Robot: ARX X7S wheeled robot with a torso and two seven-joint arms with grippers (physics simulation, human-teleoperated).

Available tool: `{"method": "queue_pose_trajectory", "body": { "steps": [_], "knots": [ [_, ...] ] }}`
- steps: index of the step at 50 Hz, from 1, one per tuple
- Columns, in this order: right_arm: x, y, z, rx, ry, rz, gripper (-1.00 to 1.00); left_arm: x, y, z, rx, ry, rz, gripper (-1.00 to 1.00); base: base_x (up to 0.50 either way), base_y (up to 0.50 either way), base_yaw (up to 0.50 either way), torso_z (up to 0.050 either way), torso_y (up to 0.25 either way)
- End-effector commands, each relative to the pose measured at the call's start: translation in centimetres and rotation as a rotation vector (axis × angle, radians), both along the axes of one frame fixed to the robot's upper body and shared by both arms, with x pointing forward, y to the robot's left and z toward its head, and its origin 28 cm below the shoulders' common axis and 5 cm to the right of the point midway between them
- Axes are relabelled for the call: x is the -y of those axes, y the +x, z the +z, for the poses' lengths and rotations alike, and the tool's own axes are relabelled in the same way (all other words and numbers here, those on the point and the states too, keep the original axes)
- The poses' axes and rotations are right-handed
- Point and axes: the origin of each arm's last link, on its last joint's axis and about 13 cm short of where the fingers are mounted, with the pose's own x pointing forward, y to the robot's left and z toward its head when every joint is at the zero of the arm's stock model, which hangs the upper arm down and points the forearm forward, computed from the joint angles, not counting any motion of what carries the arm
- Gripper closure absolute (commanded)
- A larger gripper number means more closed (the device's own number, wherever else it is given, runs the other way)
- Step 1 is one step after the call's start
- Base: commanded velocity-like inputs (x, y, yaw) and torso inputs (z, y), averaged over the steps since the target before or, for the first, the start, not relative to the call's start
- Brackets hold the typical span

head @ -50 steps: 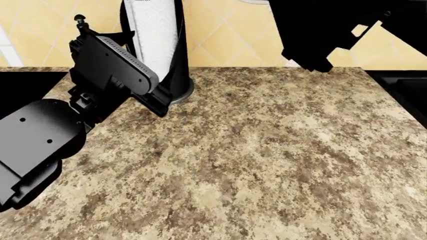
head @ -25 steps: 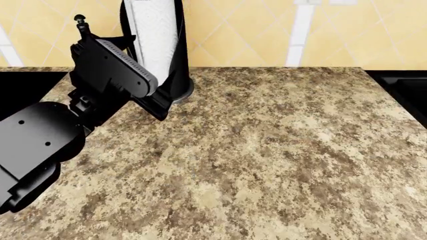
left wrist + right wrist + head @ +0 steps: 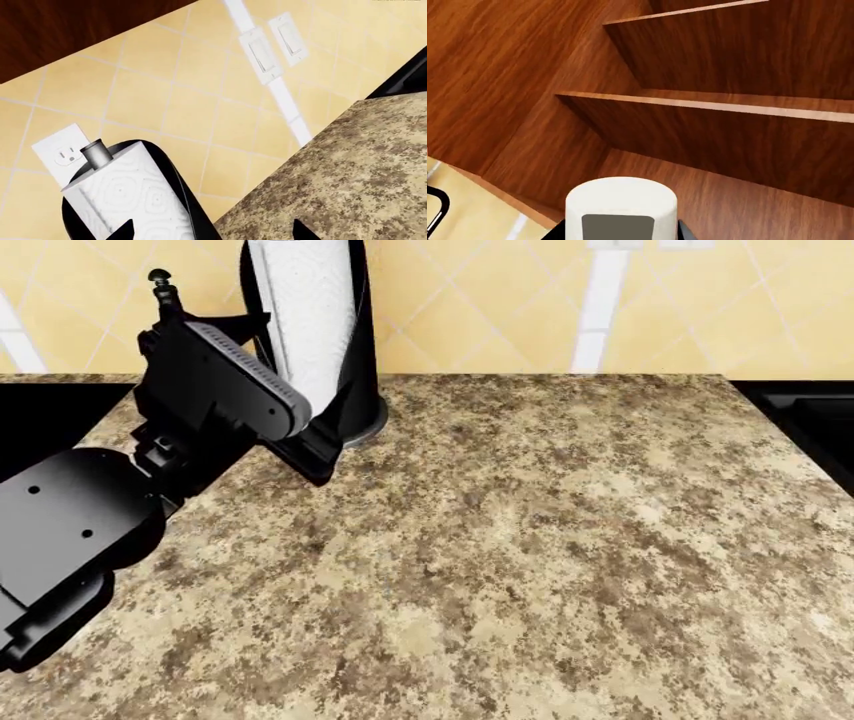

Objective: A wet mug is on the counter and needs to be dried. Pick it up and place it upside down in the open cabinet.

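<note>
In the right wrist view the white mug (image 3: 621,200) sits between the jaws of my right gripper (image 3: 621,231), which is shut on it. A flat closed end of the mug faces the open cabinet, whose wooden shelf (image 3: 727,107) lies just beyond. The mug's handle is hidden. This gripper and the mug are out of the head view. My left gripper (image 3: 213,232) is open and empty, low over the granite counter (image 3: 534,540), and it points at the paper-towel roll. In the head view the left gripper (image 3: 234,380) hangs at the counter's back left.
A tall paper-towel roll (image 3: 314,310) in a black holder stands at the back left, close to the left gripper. The black stovetop (image 3: 54,405) borders the counter on the left, and a dark recess (image 3: 814,420) on the right. Outlet (image 3: 63,150) and switches (image 3: 273,45) sit on the tiled wall.
The right arm, at the head view's top right earlier, has risen out of that view. The left arm has drifted slightly left and down.
</note>
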Motion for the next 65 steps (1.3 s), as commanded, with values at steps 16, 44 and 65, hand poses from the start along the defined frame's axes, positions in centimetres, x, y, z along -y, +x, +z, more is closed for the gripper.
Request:
{"method": "queue_pose_trajectory", "body": {
  "steps": [16,44,65],
  "knots": [
    [2.7,3.1,3.6,0.007,0.209,-0.085,1.00,-0.1,-0.3,-0.4,-0.003,0.004,-0.009,-1.00,0.00,0.00,0.00,0.000,0.001],
    [5.9,9.7,2.4,-0.345,0.267,-0.368,1.00,-0.1,-0.4,-0.7,-0.015,0.005,-0.013,-1.00,0.00,0.00,0.00,0.000,0.000],
    [6.8,13.0,0.3,-0.457,0.237,-0.472,1.00,-0.3,-0.4,-0.9,-0.026,-0.005,-0.014,-1.00,0.00,0.00,0.00,0.000,0.000]
  ]
}}
